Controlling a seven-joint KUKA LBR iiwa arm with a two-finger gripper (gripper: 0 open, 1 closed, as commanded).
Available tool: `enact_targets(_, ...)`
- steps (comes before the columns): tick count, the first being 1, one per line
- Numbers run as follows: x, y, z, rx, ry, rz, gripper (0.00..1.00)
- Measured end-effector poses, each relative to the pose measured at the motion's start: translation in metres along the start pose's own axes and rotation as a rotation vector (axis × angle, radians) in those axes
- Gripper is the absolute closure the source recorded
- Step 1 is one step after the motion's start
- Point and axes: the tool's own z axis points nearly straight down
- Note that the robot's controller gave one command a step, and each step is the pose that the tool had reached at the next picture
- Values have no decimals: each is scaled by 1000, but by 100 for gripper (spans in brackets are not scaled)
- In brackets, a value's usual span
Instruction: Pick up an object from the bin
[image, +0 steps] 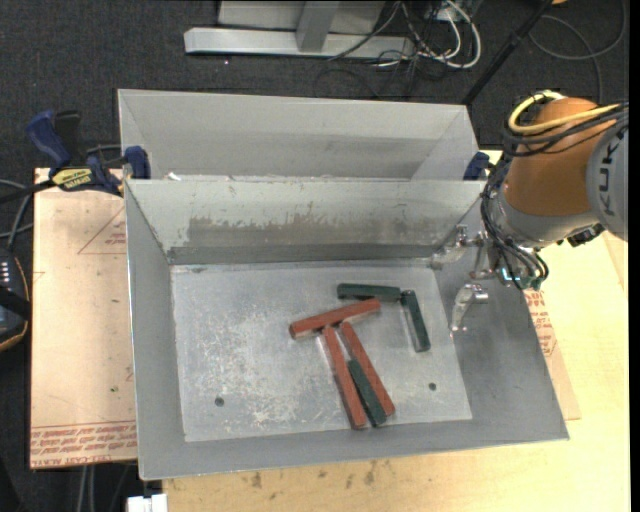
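My gripper (463, 306) hangs low at the right side of the bin, just above where the floor meets the sloping right wall. Nothing shows in it. Nearest, a short way to its left, lies a dark green L-shaped bar (414, 322), with one leg pointing toward the bin's front and the other running left. Left of that rests a red-brown T-shaped piece (335, 319); its stem reaches toward the front. Beside the stem lie a second red-brown bar (362, 366) and a dark green bar (374, 401), close together.
All the bars are grouped in the middle and right of the bin floor. The left half of the floor and the front right corner are bare metal. The arm with its orange cover stands over the right rim.
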Motion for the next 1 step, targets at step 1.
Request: enact_targets(1, -2, 0, -5, 1, -7, -2, 0)
